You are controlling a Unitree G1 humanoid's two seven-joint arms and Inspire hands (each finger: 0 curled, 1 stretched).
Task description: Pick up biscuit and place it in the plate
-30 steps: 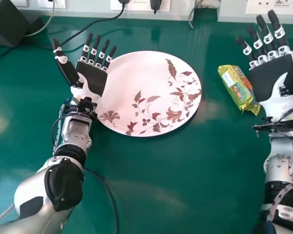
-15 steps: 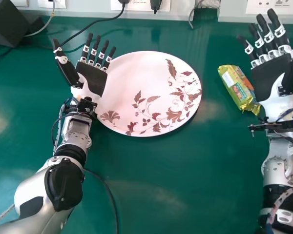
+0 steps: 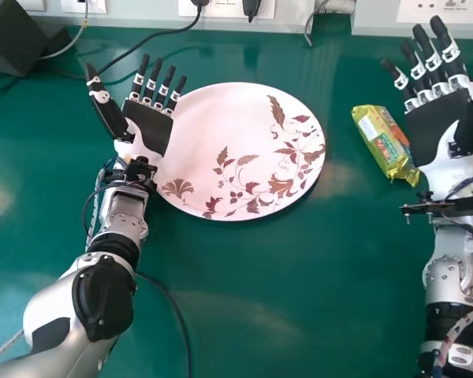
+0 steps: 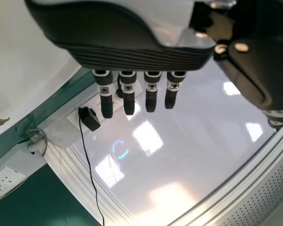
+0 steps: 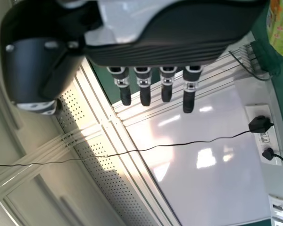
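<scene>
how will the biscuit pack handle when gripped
The pack looks light, being small beside the plate. Its shiny, crinkled wrapper may slip a little. Lying flat with a blocky shape, it probably won't roll.

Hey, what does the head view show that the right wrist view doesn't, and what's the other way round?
Head view alone: the plate with its leafy pattern, the open left hand at the plate's left side, and a dark box at the upper left.

Right wrist view alone: a glossy white board and perforated panels.

Both: the open right hand, the biscuit packet, the green table and wall sockets.
</scene>
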